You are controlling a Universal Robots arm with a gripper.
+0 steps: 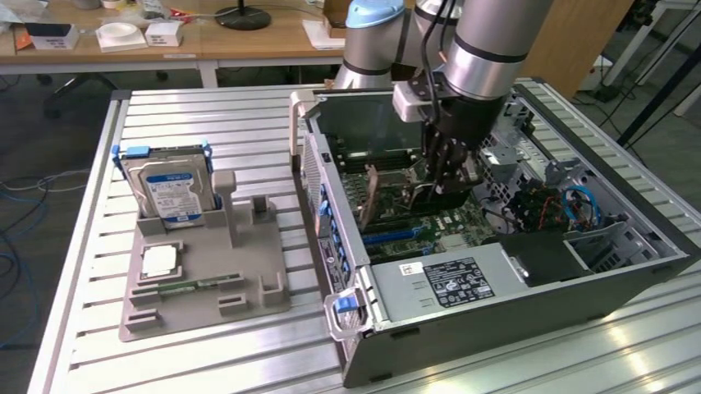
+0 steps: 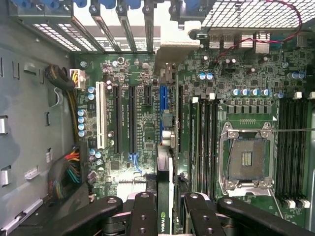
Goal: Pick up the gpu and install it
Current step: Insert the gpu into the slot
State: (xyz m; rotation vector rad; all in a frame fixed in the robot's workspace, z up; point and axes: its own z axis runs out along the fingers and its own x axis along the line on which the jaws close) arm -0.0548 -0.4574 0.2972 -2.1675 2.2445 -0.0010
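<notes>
My gripper (image 1: 444, 182) hangs inside the open computer case (image 1: 613, 283), low over the green motherboard (image 1: 438, 234). In the wrist view its black fingers (image 2: 144, 216) are shut on the gpu (image 2: 164, 172), a thin dark card seen edge-on with a green logo on its top edge. The card stands upright and lines up with the blue expansion slot (image 2: 163, 105); whether it touches the slot cannot be told. In the exterior view the gpu (image 1: 429, 197) shows as a dark strip just under the fingers.
A grey parts holder (image 1: 203, 308) on the slatted table carries a silver hard drive with a blue label (image 1: 167, 187), a small square chip (image 1: 161, 261) and a slim green memory stick (image 1: 203, 284). Inside the case are a CPU socket (image 2: 246, 158), memory slots (image 2: 290, 142) and cable bundles (image 2: 66, 172).
</notes>
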